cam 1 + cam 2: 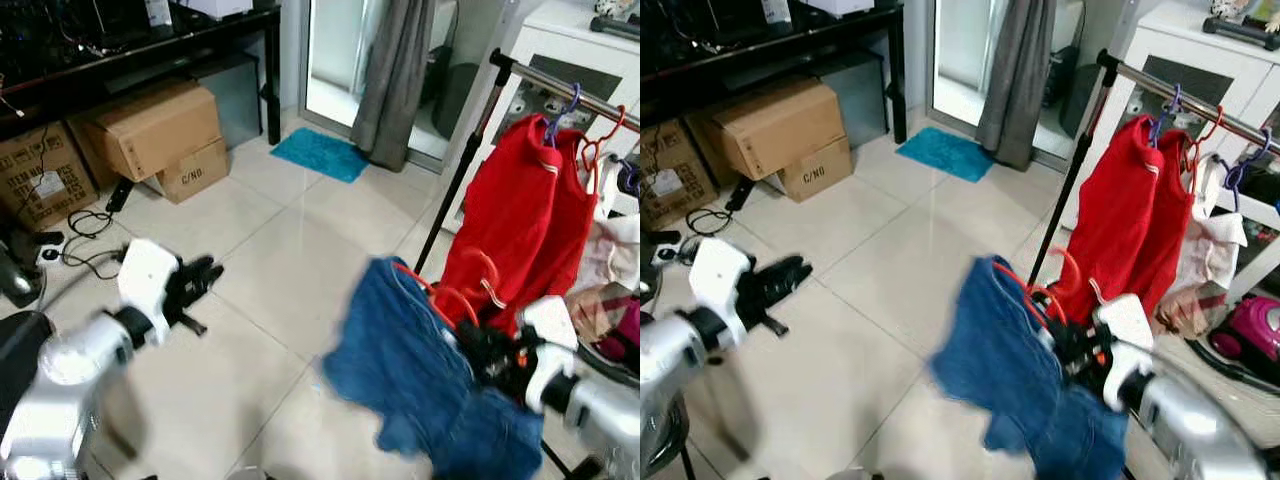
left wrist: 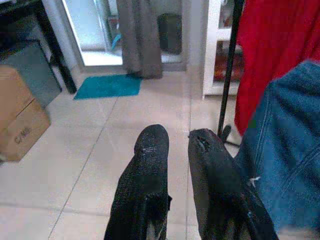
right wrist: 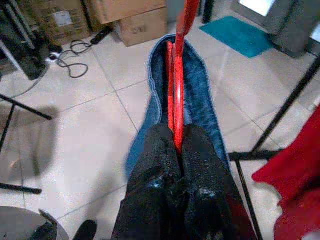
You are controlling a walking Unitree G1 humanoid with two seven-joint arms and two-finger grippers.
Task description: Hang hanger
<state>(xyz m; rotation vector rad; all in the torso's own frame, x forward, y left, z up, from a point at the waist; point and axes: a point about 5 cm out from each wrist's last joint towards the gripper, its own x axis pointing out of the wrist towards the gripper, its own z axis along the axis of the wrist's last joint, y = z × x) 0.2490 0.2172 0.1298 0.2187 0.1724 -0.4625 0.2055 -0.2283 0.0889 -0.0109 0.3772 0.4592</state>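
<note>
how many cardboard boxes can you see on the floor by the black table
3. A large box with a smaller box marked C/N0 tucked against it, and another box further to the robot's left, partly under the table. More may be hidden.

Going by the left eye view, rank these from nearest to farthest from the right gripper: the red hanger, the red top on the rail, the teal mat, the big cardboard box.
1. Red hanger: clamped in the right gripper, carrying the blue denim garment.
2. Red top: just beyond, on the rail.
3. Teal mat: across the floor by the curtain.
4. Cardboard box: far to the robot's left, under the dark table.
</note>
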